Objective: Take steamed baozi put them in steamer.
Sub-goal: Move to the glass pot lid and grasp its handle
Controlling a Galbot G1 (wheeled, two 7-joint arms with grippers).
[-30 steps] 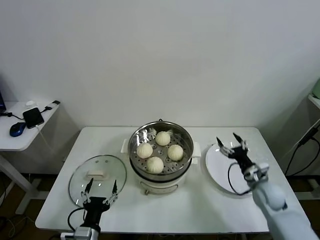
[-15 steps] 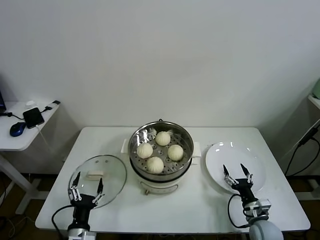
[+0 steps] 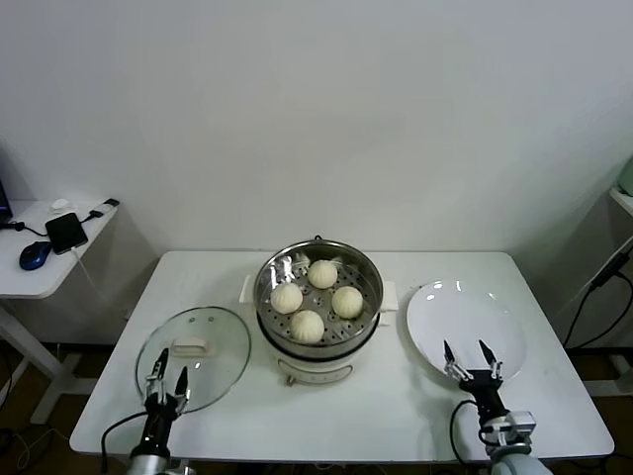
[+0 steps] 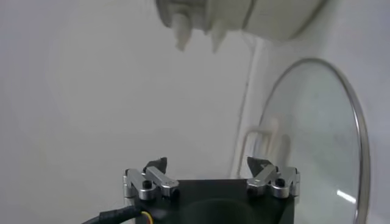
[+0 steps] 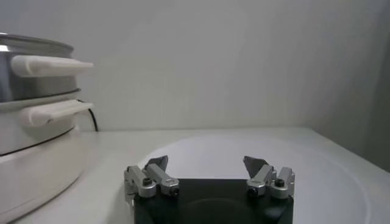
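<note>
A: Where are the buns?

B: All four buns (image 3: 316, 297) sit in the steamer (image 3: 318, 309), mid-table, ahead of both arms. Your plate (image 3: 465, 327) is bare.

A: Grippers?

B: Right gripper (image 3: 472, 360) low at the plate's near edge, spread wide, empty. Left gripper (image 3: 164, 384) by the glass lid (image 3: 194, 354), also spread, empty. White table (image 3: 396, 406), plain wall; I judge all four left to load.

A lab-like test room is suggested: a plain white table (image 3: 396, 406) is set against a bare white wall (image 3: 326, 119), and a side desk (image 3: 40, 277) is seen carrying a mouse (image 3: 34, 255), a phone (image 3: 66, 232) and cables.
</note>
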